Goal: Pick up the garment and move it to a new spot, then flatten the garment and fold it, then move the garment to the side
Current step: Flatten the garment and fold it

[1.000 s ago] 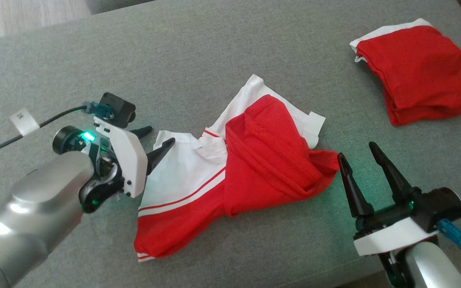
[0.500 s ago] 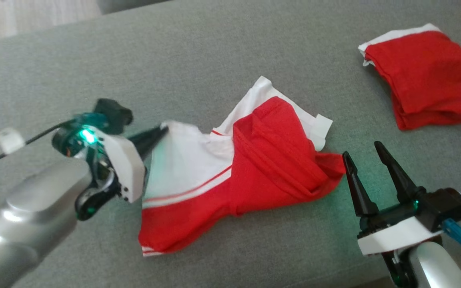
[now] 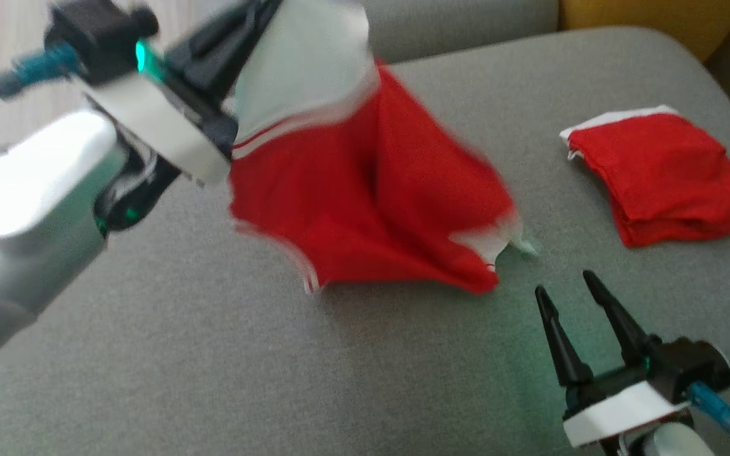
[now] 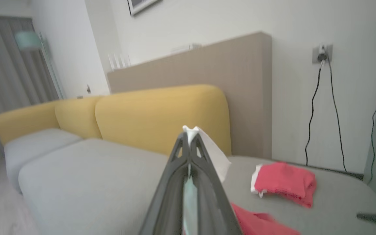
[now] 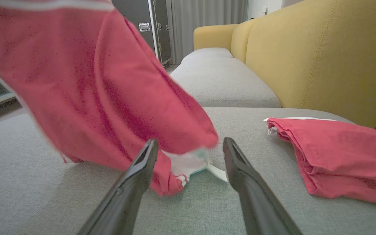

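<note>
Above the grey sofa seat (image 3: 213, 354), in the head view, the left claw (image 3: 254, 16) is clamped on the white edge of the garment (image 3: 371, 190). The garment hangs blurred in the air, well to the left of the folded red pile (image 3: 656, 177). The right claw (image 3: 563, 285) waits with its fingers apart and empty, nearer the robot than the pile, just beside the garment's lowest corner.

In the left wrist view the two fingers are pressed together, with a peak of white cloth past their tips. The pile (image 4: 286, 182) lies beyond them to the right, below the yellow backrest (image 4: 158, 114).

In the right wrist view the garment (image 5: 93, 91) hangs as a red sheet left of the pile (image 5: 338, 153). Its white-trimmed corner touches the seat between the parted fingers.

The hold looks like a small pinch of edge, so a quick swing could pull the cloth free. The trailing corner could also snag on the right claw, or sweep the pile if carried that way.

A second ago the garment lay crumpled on the seat with the left claw open at its white edge; now that claw is closed and raised with it. The pile sits lower in the picture only because the head camera has tilted
</note>
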Robot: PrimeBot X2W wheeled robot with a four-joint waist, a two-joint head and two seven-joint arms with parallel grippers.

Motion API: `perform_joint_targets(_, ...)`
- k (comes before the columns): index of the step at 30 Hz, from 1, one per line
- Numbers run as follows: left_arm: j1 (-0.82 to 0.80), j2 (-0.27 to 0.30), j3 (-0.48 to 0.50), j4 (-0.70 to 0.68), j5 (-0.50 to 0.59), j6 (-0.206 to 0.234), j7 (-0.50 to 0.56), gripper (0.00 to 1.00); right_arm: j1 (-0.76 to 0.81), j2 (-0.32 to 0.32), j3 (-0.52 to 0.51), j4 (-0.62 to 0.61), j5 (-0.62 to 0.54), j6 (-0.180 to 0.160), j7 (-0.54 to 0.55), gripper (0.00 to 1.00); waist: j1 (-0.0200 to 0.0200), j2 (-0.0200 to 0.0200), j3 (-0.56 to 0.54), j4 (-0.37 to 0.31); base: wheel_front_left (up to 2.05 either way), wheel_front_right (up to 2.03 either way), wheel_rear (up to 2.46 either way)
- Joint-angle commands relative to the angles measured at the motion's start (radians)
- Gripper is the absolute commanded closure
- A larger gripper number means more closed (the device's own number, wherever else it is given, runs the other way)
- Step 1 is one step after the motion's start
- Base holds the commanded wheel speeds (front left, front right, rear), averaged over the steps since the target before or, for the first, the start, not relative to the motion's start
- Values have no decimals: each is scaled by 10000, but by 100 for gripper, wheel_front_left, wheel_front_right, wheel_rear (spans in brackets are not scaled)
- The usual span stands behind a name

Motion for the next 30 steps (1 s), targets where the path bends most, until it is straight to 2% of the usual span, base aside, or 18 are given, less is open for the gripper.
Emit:
perform_joint_targets(1, -625, 274, 597, -371, -163, 16, -79, 100, -1, -111, 142, -250, -32, -7, -38, 0, 2, -1, -326, 38, 0, 0, 0)
perform_joint_targets(6, 250, 251, -233, -1812, -1103, 16, 1007, 100, 357, -74, 42, -289, -61, -7, -38, 0, 2, -1, -494, 140, 0, 0, 0)
perform_joint_targets(9, 1371, 339, -495, -2564, -1465, 16, 1659, 100, 412, -46, 6, -329, -68, -7, -38, 0, 2, -1, -416, 206, 0, 0, 0)
perform_joint_targets(13, 3300, 478, -574, -3173, -1687, 16, 2004, 100, 400, -25, -88, -397, -73, -7, -38, 0, 2, -1, -287, 329, 0, 0, 0)
perform_joint_targets(16, 4220, 541, -582, -3340, -1701, 25, 1926, 100, 426, -36, -173, -424, -74, -7, -38, 0, 2, -1, -244, 455, 0, 0, 0)
perform_joint_targets(22, 6265, 479, -587, -3590, -1351, 604, 936, 100, 478, -144, -287, -418, -75, -7, -38, 0, 2, -1, -208, 1122, 0, 0, 0)
perform_joint_targets(26, 6938, 481, -519, -3538, -1165, 1051, 243, 100, 300, -396, -146, -370, -63, -7, -38, 0, 2, -1, -105, 1806, 0, 0, 0)
perform_joint_targets(30, 7114, 760, -191, -3368, -1039, 1375, -217, 100, -281, -862, 310, -218, 49, -7, -38, 0, 2, -1, 35, 2520, 0, 0, 0)
